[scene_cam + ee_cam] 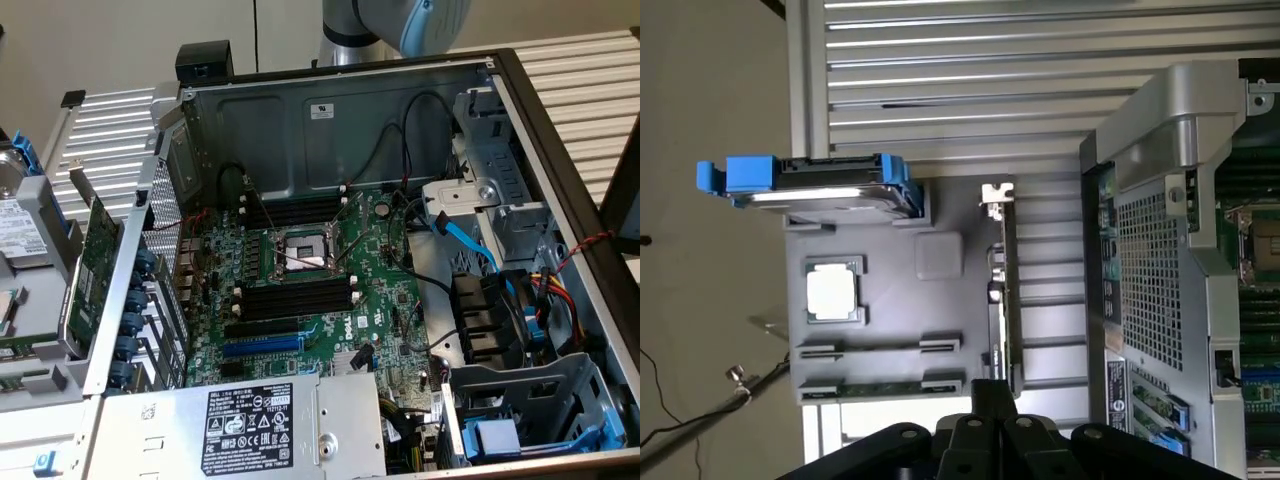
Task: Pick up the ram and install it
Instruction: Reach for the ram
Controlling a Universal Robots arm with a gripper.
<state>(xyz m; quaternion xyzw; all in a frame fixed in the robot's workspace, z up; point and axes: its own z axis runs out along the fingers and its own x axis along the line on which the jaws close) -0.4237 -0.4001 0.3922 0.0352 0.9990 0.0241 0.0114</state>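
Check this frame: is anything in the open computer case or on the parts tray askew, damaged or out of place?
Nothing looks damaged or spilled. The memory slots are empty and the CPU socket has no cooler, but the ram and processor sit squarely in the tray.

- We locate the motherboard [385,305] inside the case [300,120].
- Its processor socket [300,255] lies between two memory slot banks [295,297].
- The ram [880,385] lies in a tray [890,310] beside the case.
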